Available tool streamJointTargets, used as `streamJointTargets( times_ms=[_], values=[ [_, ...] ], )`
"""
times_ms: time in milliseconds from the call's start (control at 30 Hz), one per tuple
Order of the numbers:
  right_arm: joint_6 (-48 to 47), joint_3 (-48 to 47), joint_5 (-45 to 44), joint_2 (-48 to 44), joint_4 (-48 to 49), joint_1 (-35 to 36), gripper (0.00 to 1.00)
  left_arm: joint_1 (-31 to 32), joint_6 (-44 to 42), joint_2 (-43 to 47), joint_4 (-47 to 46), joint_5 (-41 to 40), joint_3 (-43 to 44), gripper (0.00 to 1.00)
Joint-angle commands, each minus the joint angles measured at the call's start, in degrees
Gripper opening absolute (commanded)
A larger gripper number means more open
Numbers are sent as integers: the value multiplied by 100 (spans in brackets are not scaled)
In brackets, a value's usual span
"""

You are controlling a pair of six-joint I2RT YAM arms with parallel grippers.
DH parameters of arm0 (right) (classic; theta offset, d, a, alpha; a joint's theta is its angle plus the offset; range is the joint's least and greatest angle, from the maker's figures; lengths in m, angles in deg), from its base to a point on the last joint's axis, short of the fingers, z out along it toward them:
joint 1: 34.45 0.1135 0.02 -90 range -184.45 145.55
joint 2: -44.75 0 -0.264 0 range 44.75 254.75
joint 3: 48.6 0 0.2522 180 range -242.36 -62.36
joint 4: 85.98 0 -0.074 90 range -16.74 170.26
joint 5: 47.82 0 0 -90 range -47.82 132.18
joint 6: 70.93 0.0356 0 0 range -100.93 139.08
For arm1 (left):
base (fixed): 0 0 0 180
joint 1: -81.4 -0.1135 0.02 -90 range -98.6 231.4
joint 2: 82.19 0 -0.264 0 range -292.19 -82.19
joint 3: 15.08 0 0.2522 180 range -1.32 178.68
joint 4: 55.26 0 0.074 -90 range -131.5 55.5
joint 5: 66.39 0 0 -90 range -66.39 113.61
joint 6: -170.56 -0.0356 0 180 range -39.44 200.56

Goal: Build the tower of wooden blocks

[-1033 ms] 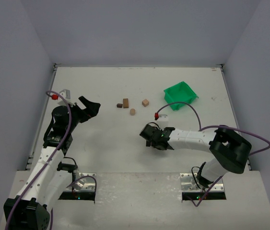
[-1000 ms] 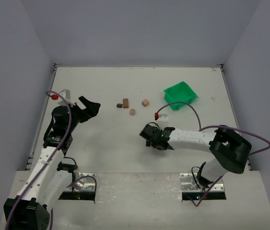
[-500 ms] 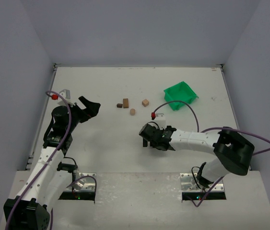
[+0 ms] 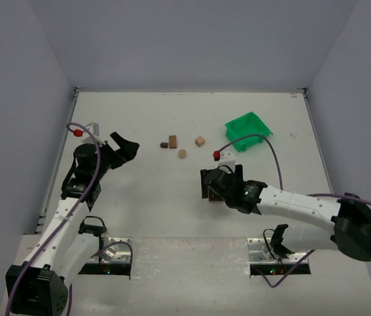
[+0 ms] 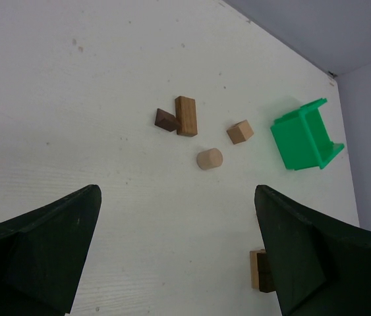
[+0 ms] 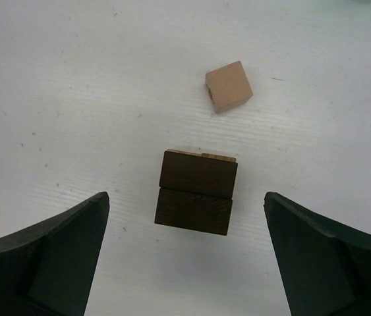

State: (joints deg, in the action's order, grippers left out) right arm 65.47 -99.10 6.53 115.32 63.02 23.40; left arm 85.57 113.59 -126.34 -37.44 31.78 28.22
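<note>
The right tool (image 6: 185,245) stands apart, the wood block tower (image 6: 196,192) just ahead of it and 1 tan cube (image 6: 228,86) beyond. The left tool (image 5: 175,224), also apart, faces a brown rectangular block (image 5: 186,116), a cylinder (image 5: 209,158) and a green bin (image 5: 304,135) well ahead.

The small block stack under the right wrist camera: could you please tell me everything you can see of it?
The block stack looks wooden: a dark brown top, crossed by one seam, over a light tan piece whose edge peeks out on the far side. Whether the seam divides two blocks I cannot tell. It stands on the white table, and nothing else touches it. The right gripper has its jaws open on either side, clear of it.
</note>
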Motion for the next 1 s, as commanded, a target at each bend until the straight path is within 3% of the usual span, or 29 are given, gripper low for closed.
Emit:
streamJointTargets(
  times_ms=[0,200,367,600,967],
  values=[
    [-483,232,-588,-511,259,-246,99,25,59,-492,-281,319,238,100],
    [-798,355,887,-643,428,-1571,99,476,63,-1180,-309,98,552,100],
    [-1408,238,1195,-470,891,-1771,99,993,74,-1511,-246,-336,783,100],
    [-2120,-279,1909,183,1258,-2098,99,1025,71,-1579,-184,-487,863,100],
    [-2490,-966,2136,1320,1177,-2173,99,1025,-52,-1640,2,-901,957,100]
  ],
)
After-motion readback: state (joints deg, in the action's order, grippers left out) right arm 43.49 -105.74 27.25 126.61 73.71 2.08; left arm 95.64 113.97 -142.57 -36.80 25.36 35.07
